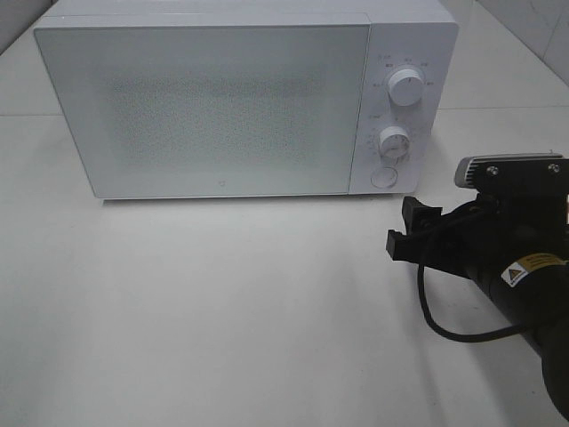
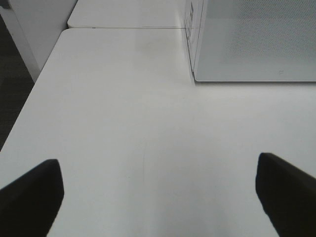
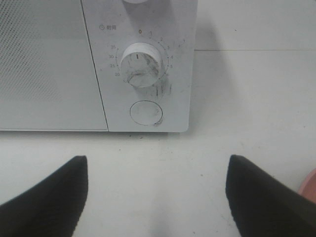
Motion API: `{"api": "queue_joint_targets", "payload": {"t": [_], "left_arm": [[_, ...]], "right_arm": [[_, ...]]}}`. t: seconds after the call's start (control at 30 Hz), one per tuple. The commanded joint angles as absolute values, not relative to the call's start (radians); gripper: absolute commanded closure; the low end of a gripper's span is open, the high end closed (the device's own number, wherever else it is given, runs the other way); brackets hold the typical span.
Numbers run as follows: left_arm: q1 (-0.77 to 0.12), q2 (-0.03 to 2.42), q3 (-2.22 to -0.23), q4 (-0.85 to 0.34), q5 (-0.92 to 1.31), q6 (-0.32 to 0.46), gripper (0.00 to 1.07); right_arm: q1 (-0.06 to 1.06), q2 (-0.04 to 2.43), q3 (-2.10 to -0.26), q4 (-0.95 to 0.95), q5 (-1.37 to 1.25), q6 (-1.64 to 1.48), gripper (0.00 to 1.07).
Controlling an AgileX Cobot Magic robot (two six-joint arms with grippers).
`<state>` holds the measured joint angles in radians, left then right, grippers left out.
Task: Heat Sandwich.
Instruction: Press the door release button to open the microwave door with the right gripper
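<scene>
Microwave [image 1: 213, 98] sits at the back of the white table [image 1: 222, 311], door shut, frosted front. Its control panel is on the side away from the door: upper knob [image 1: 406, 86], lower knob [image 1: 393, 142], round button [image 1: 384, 176] below both.

Right gripper [image 1: 402, 227]: in front of the microwave, just off the control-panel corner and a bit outboard of it. Fingers spread wide with nothing between them. The right wrist view looks straight at the lower knob [image 3: 141, 64] and the round button [image 3: 146, 113], with both black fingers [image 3: 44, 202] apart over bare table. No contact with the microwave. A black cable [image 1: 444, 325] loops under the arm.

Left gripper [image 2: 158, 197]: outside the high view. The left wrist view shows it in front of the microwave [image 2: 252, 39] near the door-side corner, well short of it. Fingers [image 2: 29, 202] fully spread and empty over the table.

Sandwich: not visible in any view, so I can't tell where it lies relative to either gripper or the microwave. The only hint is a pink curved edge [image 3: 309, 190] at the border of the right wrist view. It is on the table in front of the microwave, out past the control-panel side and beside the right gripper's outer finger. Too little of it shows to say what it is or what's on it.
</scene>
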<state>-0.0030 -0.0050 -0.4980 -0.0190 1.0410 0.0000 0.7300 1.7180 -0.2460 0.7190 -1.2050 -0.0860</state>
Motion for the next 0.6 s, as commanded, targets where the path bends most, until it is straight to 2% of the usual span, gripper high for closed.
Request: {"api": "queue_joint_targets", "payload": {"t": [0.03,0.6], "left_arm": [[-0.002,-0.026,-0.496,-0.019,1.035,0.000,0.07],[-0.002,-0.026,-0.496,-0.019,1.035,0.000,0.07]], "right_arm": [[0.735,1.720,-0.246,0.720,-1.330,0.062,0.32],[0.735,1.720,-0.246,0.716,-1.265,1.080,0.33]]}}
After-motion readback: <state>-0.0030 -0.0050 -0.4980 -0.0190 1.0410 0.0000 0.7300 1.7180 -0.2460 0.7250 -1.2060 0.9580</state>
